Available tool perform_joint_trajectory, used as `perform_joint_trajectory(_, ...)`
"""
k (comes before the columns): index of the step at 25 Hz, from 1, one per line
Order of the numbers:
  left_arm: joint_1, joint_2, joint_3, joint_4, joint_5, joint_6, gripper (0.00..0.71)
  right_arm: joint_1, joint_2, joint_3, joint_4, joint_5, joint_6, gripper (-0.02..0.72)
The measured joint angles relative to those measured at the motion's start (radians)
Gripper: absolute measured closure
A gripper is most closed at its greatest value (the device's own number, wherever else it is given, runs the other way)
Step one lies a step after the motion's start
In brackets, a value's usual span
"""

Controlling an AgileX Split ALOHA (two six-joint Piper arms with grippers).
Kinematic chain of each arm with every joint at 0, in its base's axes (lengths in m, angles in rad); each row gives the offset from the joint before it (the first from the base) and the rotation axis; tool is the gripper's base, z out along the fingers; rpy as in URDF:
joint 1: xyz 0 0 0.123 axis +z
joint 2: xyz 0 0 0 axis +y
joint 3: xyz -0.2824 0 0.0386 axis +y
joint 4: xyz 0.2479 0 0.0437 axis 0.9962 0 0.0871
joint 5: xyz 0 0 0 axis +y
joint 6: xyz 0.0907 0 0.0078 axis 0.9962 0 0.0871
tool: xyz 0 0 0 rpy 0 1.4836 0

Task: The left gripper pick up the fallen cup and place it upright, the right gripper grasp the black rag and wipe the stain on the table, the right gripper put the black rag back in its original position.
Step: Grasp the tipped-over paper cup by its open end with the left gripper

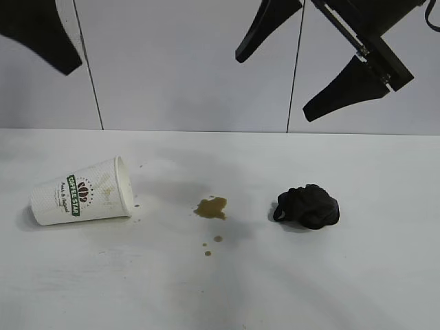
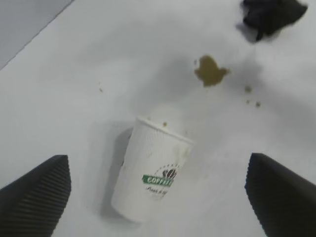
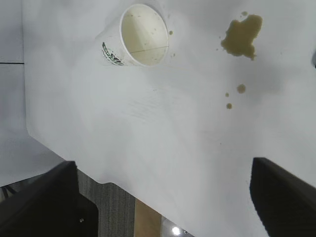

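Observation:
The white paper cup [image 1: 82, 192] with its green logo band lies on its side at the left of the white table [image 1: 385, 275], mouth facing the middle. An olive-brown stain [image 1: 211, 207] with a few droplets marks the centre. The bunched black rag [image 1: 308, 206] sits to the right of it. High above the cup [image 2: 153, 173], my left gripper [image 2: 157, 165] hangs open, fingers spread wide to either side and well clear of it. My right gripper [image 1: 271, 88] hovers open, high above the rag, holding nothing. The right wrist view shows the cup's mouth [image 3: 144, 34] and the stain [image 3: 241, 37].
Small brown specks dot the table near the cup's mouth [image 1: 136, 205]. In the right wrist view the table's edge [image 3: 64, 148] shows, with floor beyond it. Grey wall panels [image 1: 192, 62] stand behind the table.

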Motion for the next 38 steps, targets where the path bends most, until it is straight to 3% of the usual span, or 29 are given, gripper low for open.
perform_joint_trajectory(5, -0.132, 0.076, 0.000, 0.248, -0.001, -0.044, 0.017, 0.000, 0.000, 0.000, 0.000, 0.000, 0.000, 0.051)
perform_joint_trajectory(10, -0.195, 0.173, 0.000, 0.366, -0.024, -0.083, 0.017, 0.000, 0.000, 0.000, 0.000, 0.000, 0.000, 0.051)
perform_joint_trajectory(38, -0.204, 0.443, -0.021, 0.465, -0.177, -0.198, 0.016, 0.000, 0.000, 0.000, -0.006, -0.010, 0.000, 0.051)
